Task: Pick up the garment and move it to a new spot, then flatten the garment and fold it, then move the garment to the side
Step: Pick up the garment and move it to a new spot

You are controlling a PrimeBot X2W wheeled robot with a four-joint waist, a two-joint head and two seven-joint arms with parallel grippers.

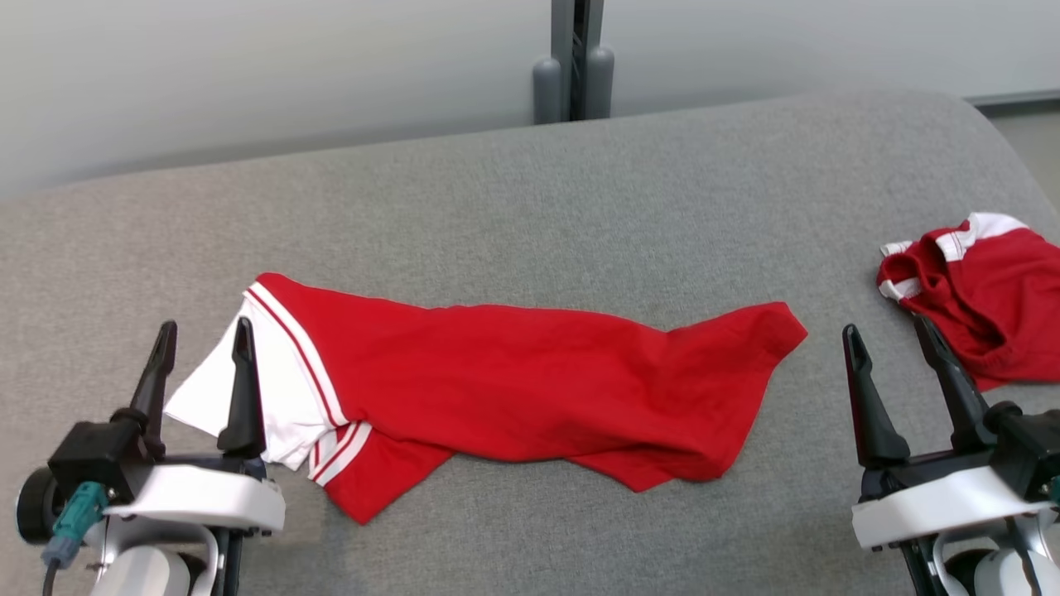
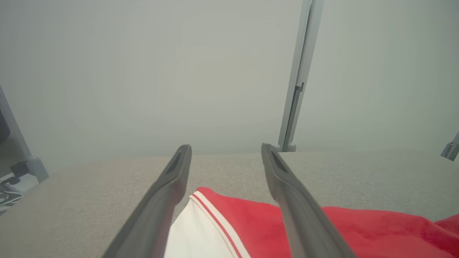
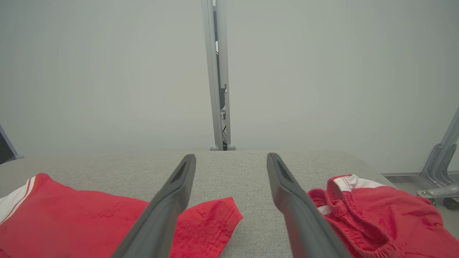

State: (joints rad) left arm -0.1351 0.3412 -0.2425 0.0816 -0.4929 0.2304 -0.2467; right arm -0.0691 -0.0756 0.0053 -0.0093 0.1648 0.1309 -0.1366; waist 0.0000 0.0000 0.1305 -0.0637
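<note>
A red garment with white sleeve and striped trim lies folded lengthwise across the middle of the grey padded table. My left gripper stands open at the lower left, its fingers over the garment's white end. At the lower right my right gripper is open too, just off the garment's right tip. Nothing is between either pair of fingers.
A second red piece with white trim lies bunched at the table's right edge, close beside my right gripper. Behind the table stands a pale wall with a grey upright post. Floor shows at the far right.
</note>
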